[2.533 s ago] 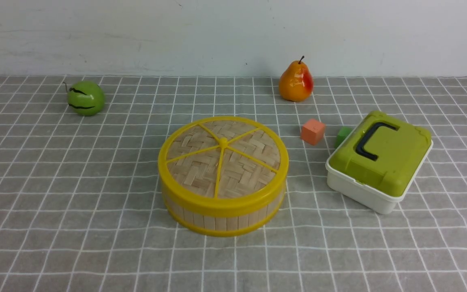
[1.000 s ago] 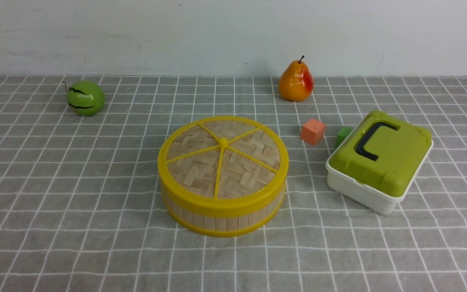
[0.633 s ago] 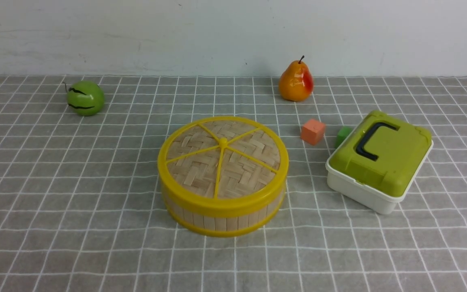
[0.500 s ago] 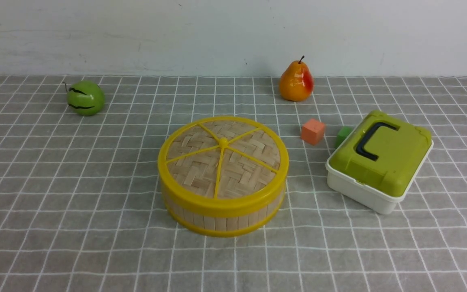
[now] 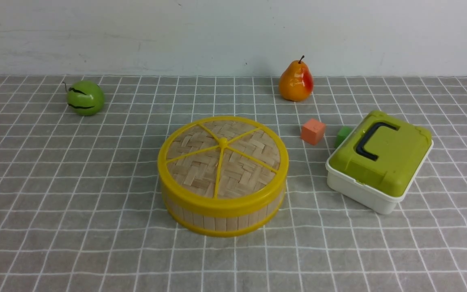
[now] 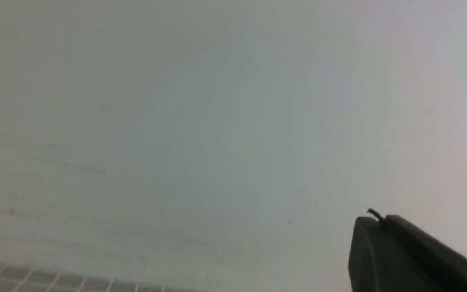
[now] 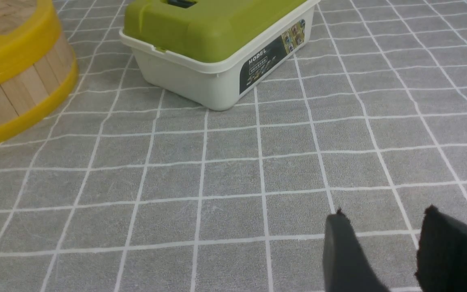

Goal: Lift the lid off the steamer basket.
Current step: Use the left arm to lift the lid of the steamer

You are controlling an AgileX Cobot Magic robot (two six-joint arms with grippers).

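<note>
a: how do the grippers stand?
b: the left gripper (image 6: 379,223) has its fingers pressed together with nothing between them, and it faces the pale wall (image 6: 217,101). the right gripper (image 7: 384,217) has its fingers apart and empty, low over the checked cloth (image 7: 225,162).
a: and the lid?
b: the lid (image 5: 223,158) lies flat on the steamer basket (image 5: 221,221), mid-cloth in the front view, and neither gripper touches it. from the basket, a white box (image 5: 363,190) with a green top is at 3 o'clock, an orange cube (image 5: 313,131) at 2, a pear (image 5: 296,83) at 1 and a green fruit (image 5: 85,97) at 10.
</note>
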